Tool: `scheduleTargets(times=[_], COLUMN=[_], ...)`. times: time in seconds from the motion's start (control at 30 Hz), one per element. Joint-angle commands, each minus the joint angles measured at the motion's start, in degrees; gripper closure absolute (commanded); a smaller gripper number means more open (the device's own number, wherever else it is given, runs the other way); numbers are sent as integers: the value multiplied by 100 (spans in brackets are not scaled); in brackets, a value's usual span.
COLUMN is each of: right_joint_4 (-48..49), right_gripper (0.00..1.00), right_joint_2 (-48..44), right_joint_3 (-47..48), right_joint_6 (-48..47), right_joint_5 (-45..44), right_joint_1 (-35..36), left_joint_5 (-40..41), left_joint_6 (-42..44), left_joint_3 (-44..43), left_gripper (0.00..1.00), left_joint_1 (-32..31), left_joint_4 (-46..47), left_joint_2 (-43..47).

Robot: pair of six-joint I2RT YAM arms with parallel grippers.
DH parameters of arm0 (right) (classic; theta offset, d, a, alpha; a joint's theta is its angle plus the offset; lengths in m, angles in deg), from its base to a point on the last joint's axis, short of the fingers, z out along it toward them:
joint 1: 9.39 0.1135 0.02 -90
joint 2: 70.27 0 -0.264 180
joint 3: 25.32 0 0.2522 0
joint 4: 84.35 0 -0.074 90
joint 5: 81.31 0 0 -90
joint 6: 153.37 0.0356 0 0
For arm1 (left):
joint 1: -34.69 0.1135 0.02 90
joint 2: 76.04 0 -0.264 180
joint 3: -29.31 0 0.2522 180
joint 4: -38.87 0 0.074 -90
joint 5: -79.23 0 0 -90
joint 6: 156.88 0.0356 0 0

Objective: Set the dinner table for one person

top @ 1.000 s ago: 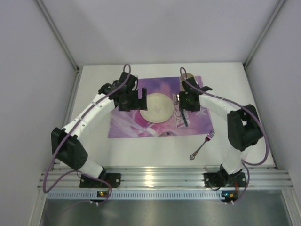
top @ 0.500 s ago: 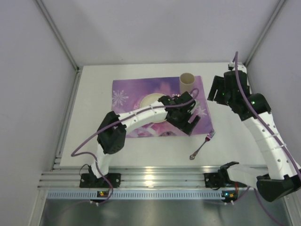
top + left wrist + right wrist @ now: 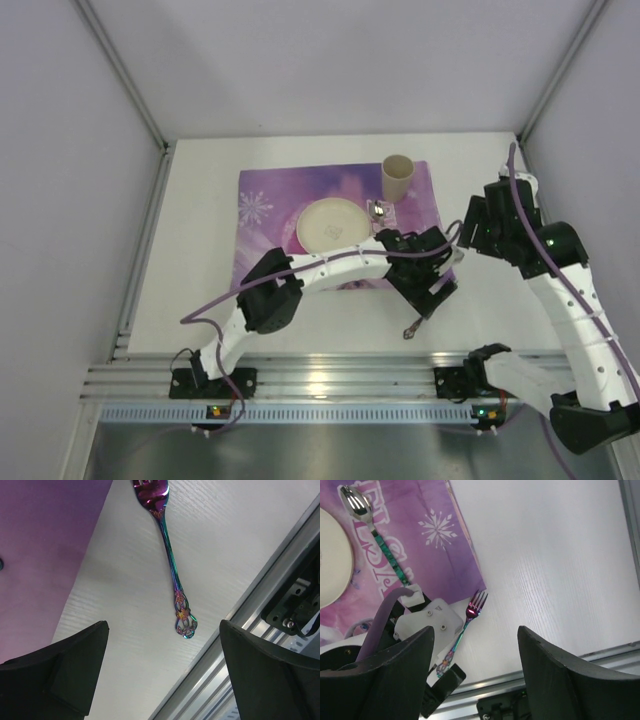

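The flat white rectangular tabletop point(image 3: 200, 250) spans the booth beyond the ribbed aluminium rail point(image 3: 350, 378); the left claw point(image 3: 162, 627) hangs wide over the iridescent metal fork point(image 3: 170, 557) lying on it; the right claw point(image 3: 475, 630) gapes empty.

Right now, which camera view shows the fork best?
The left wrist view: the fork is close and sharp, its handle whole, only the tines cut by the top edge. The right wrist view shows the tines; the left arm hides part of the handle. The top view shows only the small handle end.
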Motion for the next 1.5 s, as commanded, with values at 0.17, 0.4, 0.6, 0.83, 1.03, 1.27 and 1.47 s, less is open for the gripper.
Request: scheduleTargets(times=[0.17,0.4,0.6,0.83,1.03,1.27,1.47], right_joint_4=[-189,-400,-471,-383,-295,-128,4], right_gripper=[32,32,32,32,32,32,32], right_joint_2=[-138,-129,-112,3,99,222,267], right_joint_3=[-96,-26,-9,-17,-105,-184,-237], right_joint_6=[149,97,26,-105,-228,-325,-325], right_joint_5=[43,17,-36,-28,8,139,228], right_joint_1=[-1,8,-1,8,-1,-9,-9], left_joint_5=[176,149,949,1512,1398,1248,846], left_joint_6=[-26,-114,149,194,44,35,-44], left_joint_3=[-683,-1220,-1343,-940,-526,-289,-25], left_gripper=[3,5,15,40,59,75,94], left_joint_1=[-133,-308,-589,-844,-967,-1266,-1381], left_joint_4=[440,607,467,343,475,475,466], left_joint_2=[-806,-1430,-1852,-2169,-2257,-2345,-2319])
